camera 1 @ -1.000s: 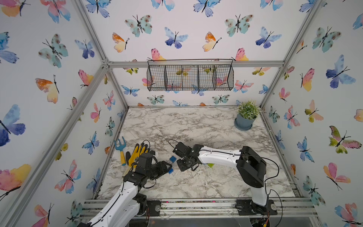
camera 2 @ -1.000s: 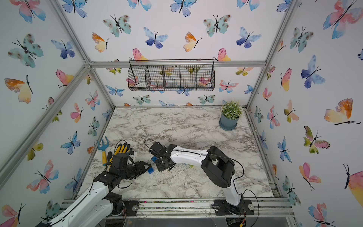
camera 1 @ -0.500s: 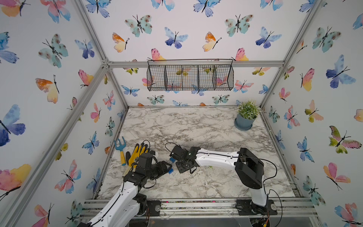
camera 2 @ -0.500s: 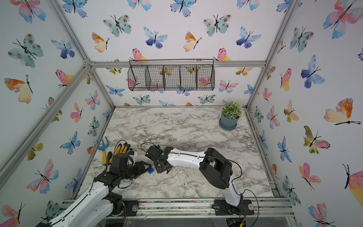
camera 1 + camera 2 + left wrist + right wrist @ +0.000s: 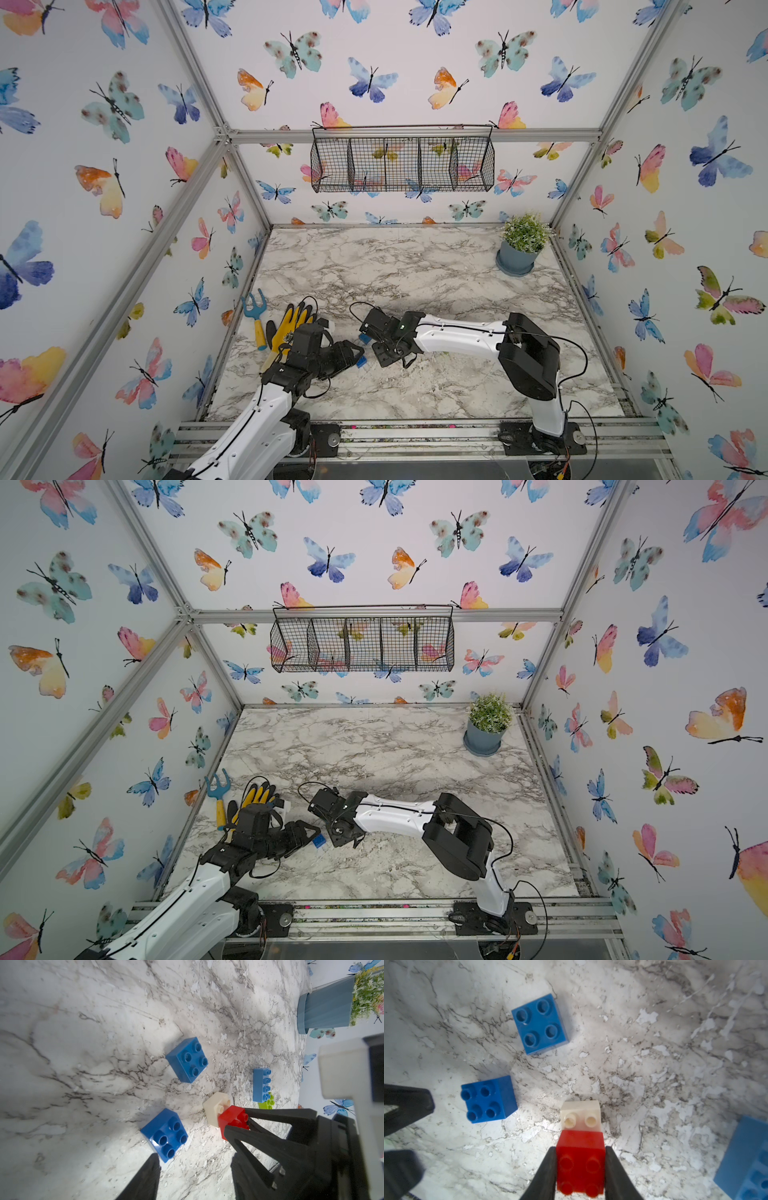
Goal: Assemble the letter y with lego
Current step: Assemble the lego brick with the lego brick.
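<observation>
My right gripper is shut on the red brick, which overlaps the near half of the cream brick on the marble. Whether the two are pressed together I cannot tell. Two dark blue square bricks lie loose beyond them. The long blue brick lies further off, touching the lime green brick. My left gripper is open and empty, low over the table, with the nearer blue square just ahead of one finger. In both top views the grippers almost meet.
A blue-and-yellow garden fork and yellow-black gloves lie by the left wall, behind my left arm. A potted plant stands at the back right. A wire basket hangs on the back wall.
My right arm has shifted a little to the left with the red brick, closer to the left gripper. The left arm has stayed still.
</observation>
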